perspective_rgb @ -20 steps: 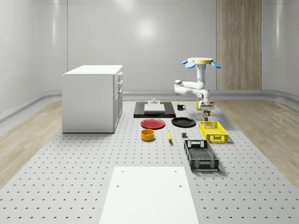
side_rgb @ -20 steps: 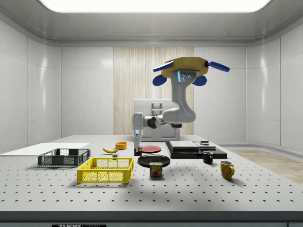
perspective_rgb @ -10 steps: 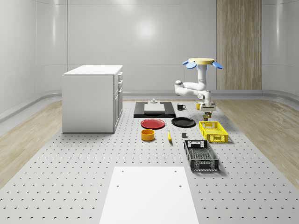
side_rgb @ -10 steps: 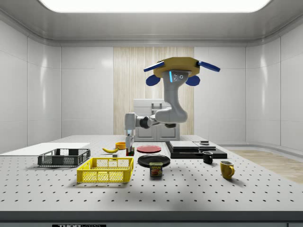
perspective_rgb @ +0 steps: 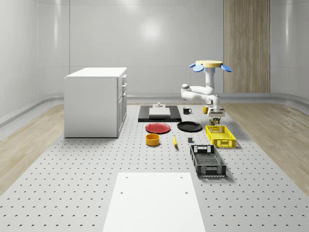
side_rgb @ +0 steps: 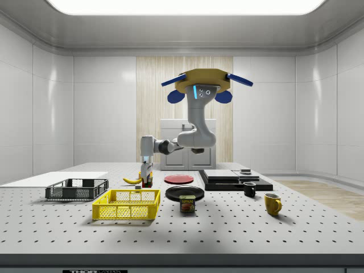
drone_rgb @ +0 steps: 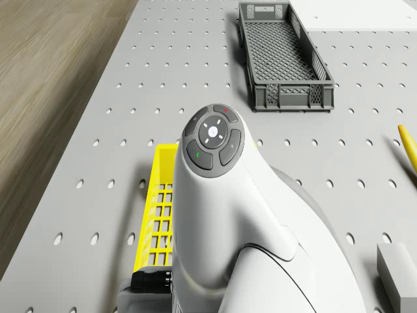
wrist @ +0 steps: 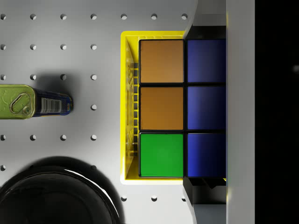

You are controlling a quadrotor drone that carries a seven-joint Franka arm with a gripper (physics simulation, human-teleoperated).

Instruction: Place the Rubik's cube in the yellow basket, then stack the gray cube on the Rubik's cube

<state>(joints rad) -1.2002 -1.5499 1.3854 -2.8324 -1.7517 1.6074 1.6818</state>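
Note:
My gripper (wrist: 205,109) is shut on the Rubik's cube (wrist: 162,107), whose orange, green and blue tiles face the wrist camera. The cube hangs just above the end wall of the yellow basket (wrist: 126,107), which faces the Spam can. In the side view the gripper (side_rgb: 147,178) holds the cube a little above the yellow basket (side_rgb: 126,205), at the basket's right end. The drone (perspective_rgb: 210,65) hovers above the table behind the yellow basket (perspective_rgb: 220,136), its arm reaching down. The gray cube (perspective_rgb: 190,140) rests on the table left of the basket, and the gray cube (drone_rgb: 397,270) also lies beside the arm.
A dark gray crate (perspective_rgb: 207,161) lies in front of the basket. A black plate (perspective_rgb: 189,126), red plate (perspective_rgb: 158,128), orange bowl (perspective_rgb: 152,139) and banana (perspective_rgb: 175,141) sit to the left. A Spam can (side_rgb: 187,203) and two mugs (side_rgb: 272,203) stand nearby. A white cabinet (perspective_rgb: 95,101) rises far left.
The drone and arm have carried the Rubik's cube toward the side view's left, from beside the black plate to over the basket's end. The gripper stays shut on the cube.

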